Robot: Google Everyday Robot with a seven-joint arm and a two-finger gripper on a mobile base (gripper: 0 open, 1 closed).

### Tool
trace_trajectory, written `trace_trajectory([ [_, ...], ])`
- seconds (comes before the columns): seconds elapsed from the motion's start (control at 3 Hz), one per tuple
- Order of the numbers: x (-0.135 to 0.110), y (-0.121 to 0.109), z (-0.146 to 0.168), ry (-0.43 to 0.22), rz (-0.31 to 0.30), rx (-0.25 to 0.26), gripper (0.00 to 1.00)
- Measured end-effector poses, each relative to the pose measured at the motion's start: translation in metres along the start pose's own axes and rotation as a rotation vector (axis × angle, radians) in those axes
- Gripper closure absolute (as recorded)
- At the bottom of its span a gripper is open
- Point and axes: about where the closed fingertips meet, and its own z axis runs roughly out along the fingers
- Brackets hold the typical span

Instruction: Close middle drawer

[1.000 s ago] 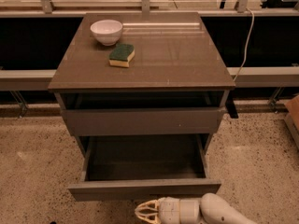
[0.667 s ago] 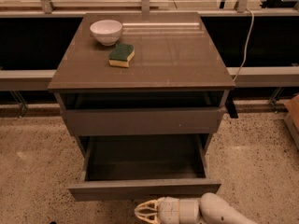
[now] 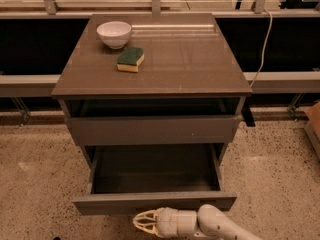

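The middle drawer (image 3: 152, 203) is pulled far out of the grey-brown cabinet. Its low plain front strip faces me and its dark floor (image 3: 155, 169) is bare. My gripper (image 3: 136, 223) is at the bottom edge of the view, just in front of and below the drawer's front strip, left of centre. It points left, its cream fingers (image 3: 148, 216) are together, and it holds nothing. It is close to the strip, and I cannot tell whether it touches it. The white arm runs off to the lower right.
The top drawer with the taller front panel (image 3: 152, 130) stands slightly out above. A white bowl (image 3: 114, 34) and a green-and-yellow sponge (image 3: 130, 59) sit on the cabinet top (image 3: 190, 59). A white cable (image 3: 262, 44) hangs at the right. The floor is speckled.
My gripper has shifted slightly left along the drawer's front. The middle drawer is out as far as before.
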Motion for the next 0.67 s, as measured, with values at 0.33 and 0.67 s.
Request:
trace_trajectory([
  [0.33,0.0165,-0.024,0.0291,-0.09,-0.006,0.026,1.0],
  [0.67,0.0185,-0.0319,0.0353,-0.113,-0.005,0.036,1.0],
])
